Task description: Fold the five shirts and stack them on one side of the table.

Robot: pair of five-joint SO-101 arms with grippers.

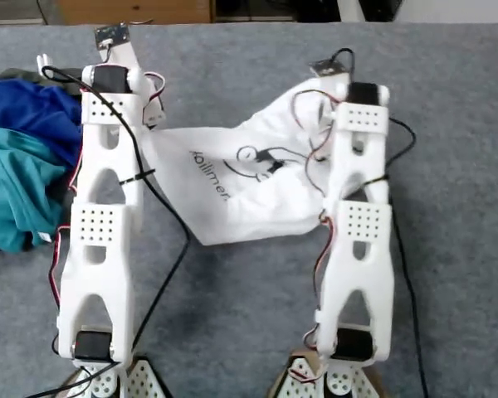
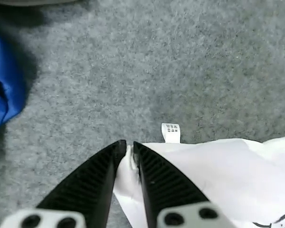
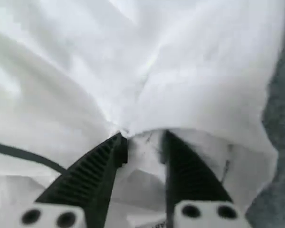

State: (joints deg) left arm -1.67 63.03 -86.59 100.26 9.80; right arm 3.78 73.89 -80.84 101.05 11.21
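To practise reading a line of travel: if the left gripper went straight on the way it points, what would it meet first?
The left gripper, shut on the shirt edge, points down at the grey table; that is probably met first. The label lies just aside.

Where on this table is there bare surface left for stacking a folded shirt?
The widest bare table lies on the outer side of the right arm. A smaller patch sits between it and the left arm, nearer than the white shirt. The opposite side is crowded by the blue shirt and teal shirt, piled together.
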